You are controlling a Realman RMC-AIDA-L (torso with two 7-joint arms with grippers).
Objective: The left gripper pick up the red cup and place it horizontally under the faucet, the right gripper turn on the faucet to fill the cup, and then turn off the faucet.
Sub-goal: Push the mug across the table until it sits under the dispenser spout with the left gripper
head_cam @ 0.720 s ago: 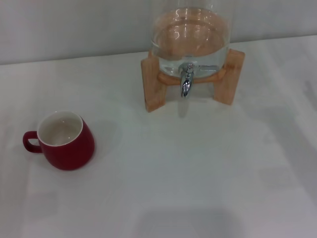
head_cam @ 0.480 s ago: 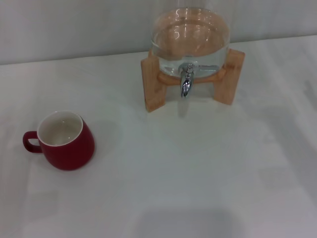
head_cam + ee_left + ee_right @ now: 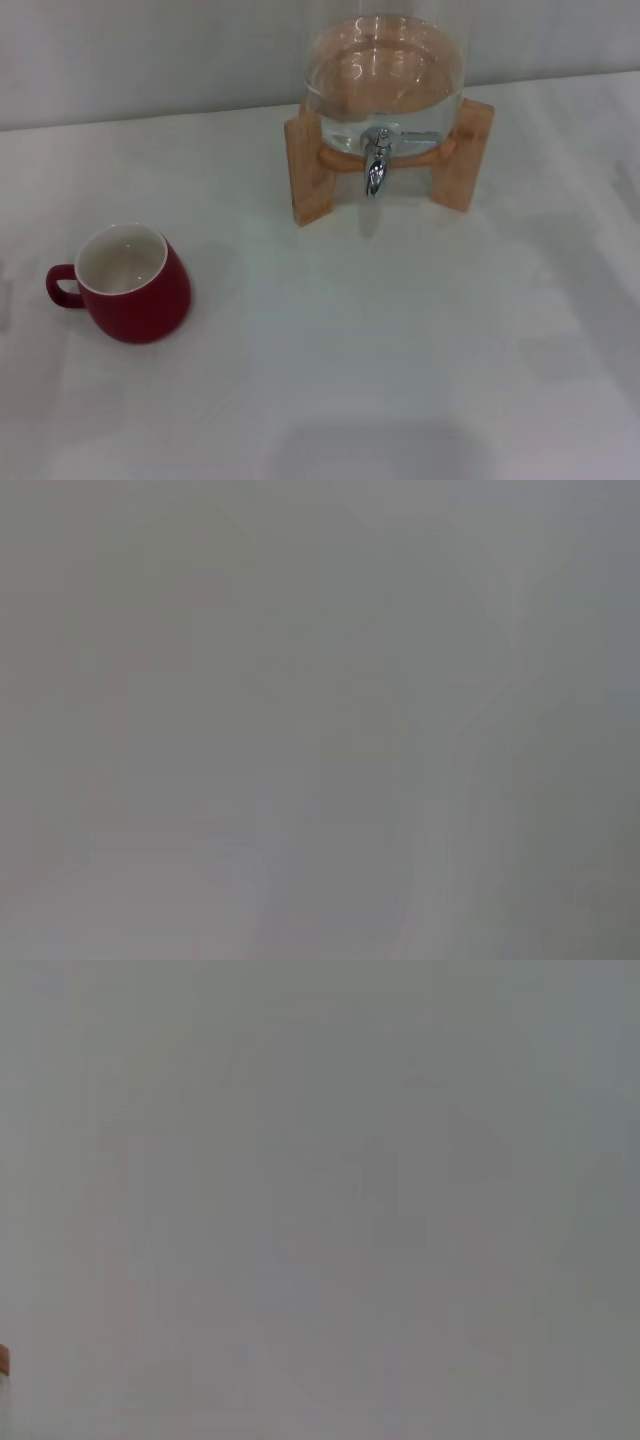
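We see almost no change across the last moment: the red cup (image 3: 128, 283) sits upright where it sat, on the near left part of the white table (image 3: 380, 350), its handle pointing to the left and its white inside empty. The faucet (image 3: 376, 163) hangs as before from the glass dispenser (image 3: 385, 75) in its wooden stand (image 3: 307, 170) at the far side, spout down, well apart from the cup. The only hint of motion we find is a faint grey smudge at the left edge of the head view, level with the cup; it may be the shadow of the left arm coming in, but we cannot be sure.

We judge from this that the task has not begun in any visible way: the cup is not yet gripped, and nothing stands under the spout.

Much is hidden. Neither tool shows in the head view, and both wrist views give only a flat grey field, so we cannot tell whether either tool is wide or narrow. A small brownish sliver at the edge of the right wrist view is too little to name. The top of the dispenser is cut off.
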